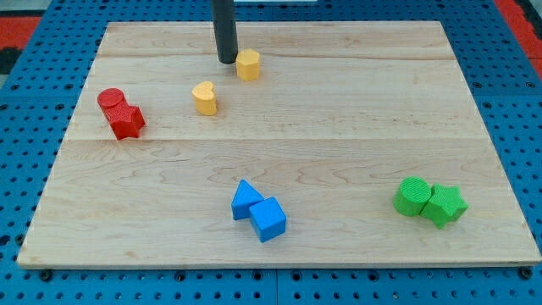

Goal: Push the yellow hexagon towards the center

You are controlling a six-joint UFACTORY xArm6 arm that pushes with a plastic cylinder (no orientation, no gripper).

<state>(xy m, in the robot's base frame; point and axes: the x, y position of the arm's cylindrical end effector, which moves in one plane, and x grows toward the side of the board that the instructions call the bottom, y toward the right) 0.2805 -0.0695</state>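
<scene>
The yellow hexagon sits near the top of the wooden board, a little left of the middle. My tip rests on the board just to the hexagon's left, very close to it or touching it. A yellow heart-shaped block lies below and to the left of the hexagon, apart from my tip.
A red cylinder and a red star touch at the view's left. A blue triangle and a blue cube touch at the bottom middle. A green cylinder and a green star touch at the bottom right.
</scene>
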